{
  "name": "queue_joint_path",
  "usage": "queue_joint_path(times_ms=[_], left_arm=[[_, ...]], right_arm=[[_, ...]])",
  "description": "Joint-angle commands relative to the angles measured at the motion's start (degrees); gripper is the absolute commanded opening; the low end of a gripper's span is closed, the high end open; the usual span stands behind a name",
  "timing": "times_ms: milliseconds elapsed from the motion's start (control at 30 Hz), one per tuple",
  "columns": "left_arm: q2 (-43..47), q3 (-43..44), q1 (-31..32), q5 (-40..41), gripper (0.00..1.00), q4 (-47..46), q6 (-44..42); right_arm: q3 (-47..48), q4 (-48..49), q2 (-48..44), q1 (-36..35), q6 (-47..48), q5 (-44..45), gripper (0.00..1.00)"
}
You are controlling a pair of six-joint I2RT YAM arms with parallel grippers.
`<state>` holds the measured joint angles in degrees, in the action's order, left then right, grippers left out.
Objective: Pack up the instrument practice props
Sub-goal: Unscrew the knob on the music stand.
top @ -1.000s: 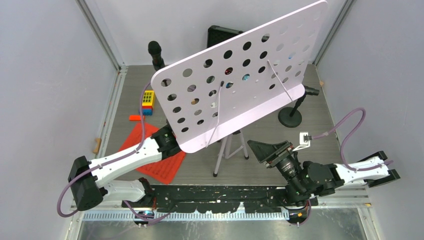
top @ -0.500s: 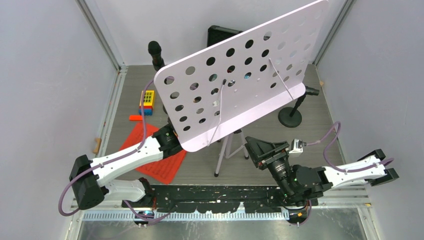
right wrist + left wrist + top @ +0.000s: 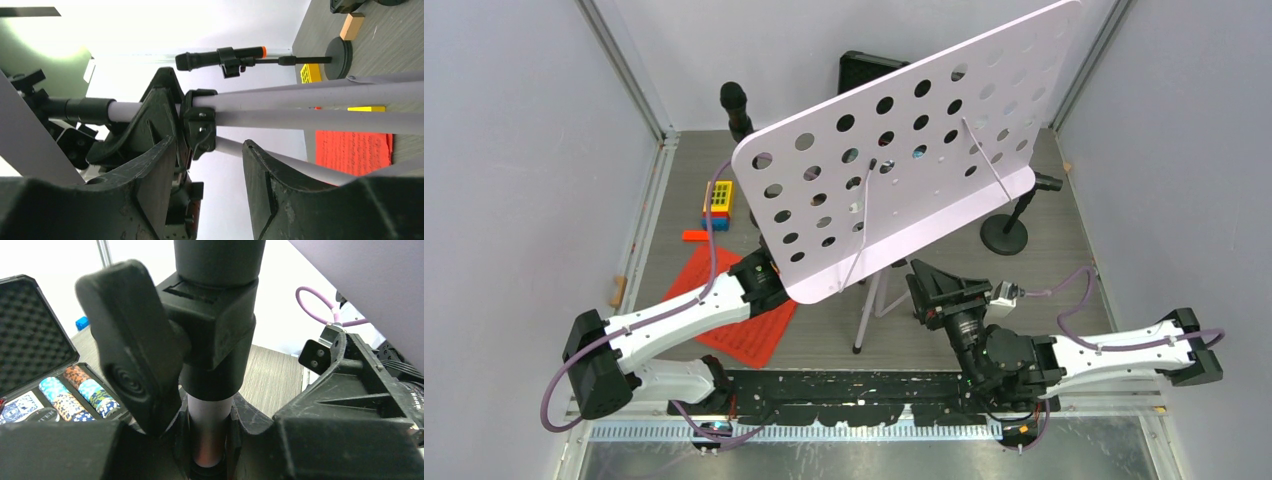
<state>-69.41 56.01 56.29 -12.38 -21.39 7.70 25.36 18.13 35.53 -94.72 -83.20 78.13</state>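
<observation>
The white hole-punched music rack [image 3: 904, 150] stands tilted on its silver tripod legs [image 3: 864, 310]. My left gripper [image 3: 769, 280] reaches under the rack's lower corner. In the left wrist view it [image 3: 210, 445] is shut on the rack's silver pole [image 3: 209, 412], just below a black clamp knob [image 3: 132, 345]. My right gripper [image 3: 929, 285] is open at the tripod. Its fingers are still short of the black leg collar [image 3: 200, 125]. Red sheet-music pages [image 3: 744, 330] lie under the left arm. One microphone [image 3: 736, 105] stands back left, another [image 3: 1044, 183] back right on a round base [image 3: 1004, 235].
An open black case [image 3: 869, 68] holding poker chips [image 3: 75, 390] sits behind the rack. Yellow and blue toy blocks [image 3: 719, 203] and a small orange piece [image 3: 694, 236] lie left of the stand. Grey walls close in both sides.
My right arm has swung left to the tripod, and its jaws have narrowed short of the leg collar. The rack shifted slightly, then held still. The left arm stays put.
</observation>
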Motion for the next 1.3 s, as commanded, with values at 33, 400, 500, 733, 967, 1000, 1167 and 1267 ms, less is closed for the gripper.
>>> queue_joint_path(times_ms=[33, 400, 500, 733, 967, 1000, 1167, 1267], left_arm=[[1.27, -0.72, 0.32, 1.35, 0.0, 2.23, 3.2], [1.63, -0.72, 0.32, 1.48, 0.0, 2.36, 3.19], [1.73, -0.73, 0.39, 1.48, 0.0, 2.4, 3.19], [1.82, -0.73, 0.35, 1.46, 0.0, 2.58, 3.37], [1.79, -0.64, 0.34, 1.58, 0.0, 2.58, 3.28], [1.77, -0.72, 0.37, 1.58, 0.0, 2.66, 3.28], [1.73, -0.73, 0.39, 1.57, 0.0, 2.59, 3.37], [1.88, -0.73, 0.38, 1.66, 0.0, 2.66, 3.29]], right_arm=[[-0.17, 3.76, 1.71, 3.32, -6.74, 0.85, 0.54], [2.64, 2.24, 6.15, 7.12, -10.41, -4.03, 0.52], [2.74, 2.94, 6.71, 7.67, -10.38, -4.72, 0.5], [3.18, 3.92, 7.3, 9.09, -10.35, -7.29, 0.46], [3.09, 6.56, 7.78, 9.2, -9.59, -9.96, 0.43], [3.04, 7.01, 7.88, 9.24, -9.43, -10.25, 0.42], [3.11, 7.68, 8.07, 9.2, -8.01, -11.39, 0.3], [3.03, 7.43, 7.77, 9.2, -6.57, -11.25, 0.19]])
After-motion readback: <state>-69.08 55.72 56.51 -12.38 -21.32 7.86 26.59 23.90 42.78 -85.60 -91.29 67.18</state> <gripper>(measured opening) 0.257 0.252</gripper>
